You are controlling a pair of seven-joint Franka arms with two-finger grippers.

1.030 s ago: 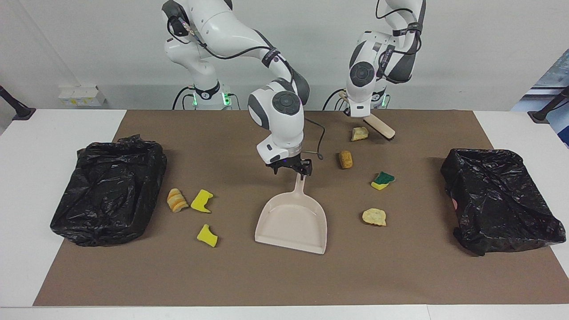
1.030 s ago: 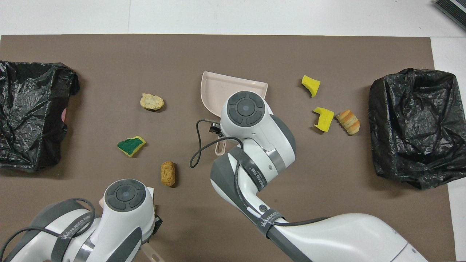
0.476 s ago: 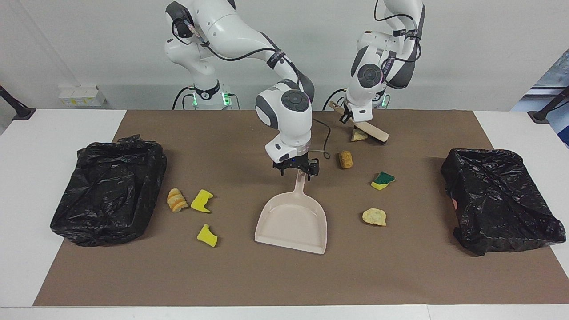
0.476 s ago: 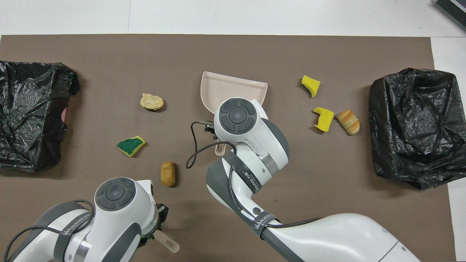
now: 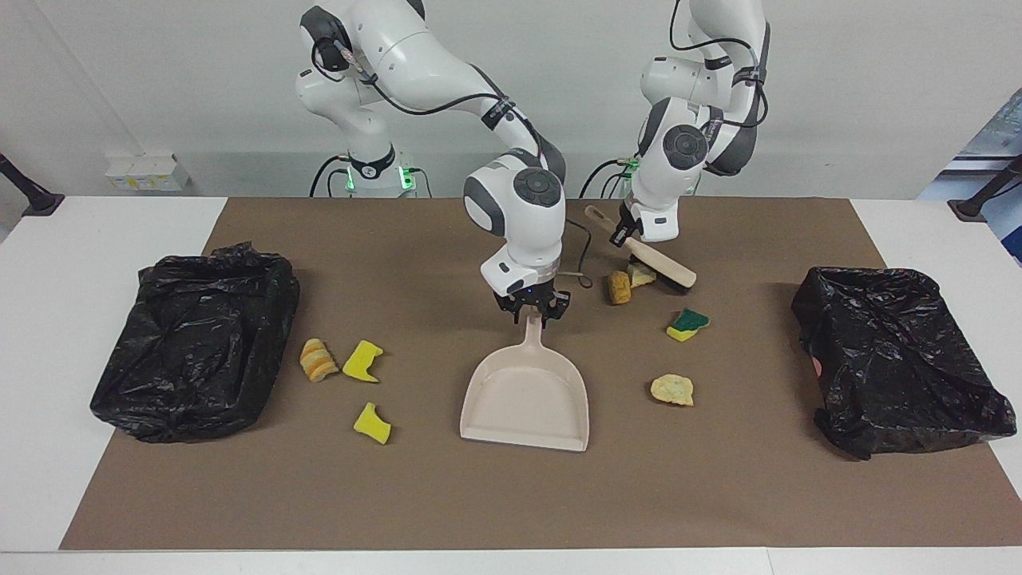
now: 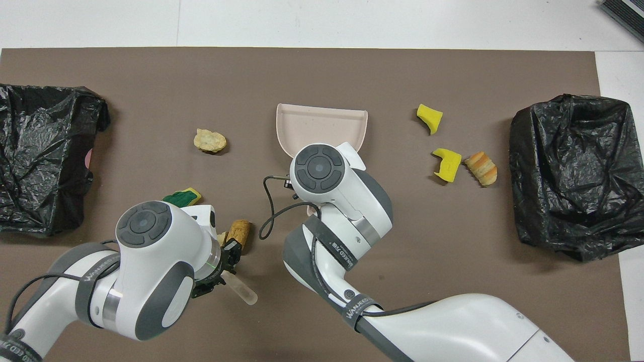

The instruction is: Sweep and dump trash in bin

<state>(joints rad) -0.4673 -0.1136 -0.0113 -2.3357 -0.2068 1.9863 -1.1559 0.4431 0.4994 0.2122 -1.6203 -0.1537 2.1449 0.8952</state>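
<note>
A brown mat [image 5: 511, 495] covers the table. Two bins lined with black bags sit at its ends: one bin [image 5: 196, 339] toward the right arm's end, the other bin [image 5: 898, 359] toward the left arm's end.

The dustpan [image 5: 527, 395] lies flat mid-mat, handle pointing toward the robots. The right gripper [image 5: 533, 311] is down at the handle's tip with a finger on each side; whether the jaws have clamped on it I cannot tell.

The left gripper [image 5: 627, 235] is clamped on the brush [image 5: 651, 259], which slants down with its head low by the mat.

The trash lies in two groups. Just beside the brush head a tan lump [image 5: 619, 287] and a pale scrap [image 5: 641, 275] touch each other. Farther from the robots lie a green-topped sponge [image 5: 687, 323] and then a pale crumbly lump [image 5: 671, 390], both toward the left arm's end from the dustpan. Near the right arm's bin lie a striped bread lump [image 5: 317, 359] and a yellow sponge [image 5: 362, 361] just beside it, with another yellow piece [image 5: 373, 422] farther out
</note>
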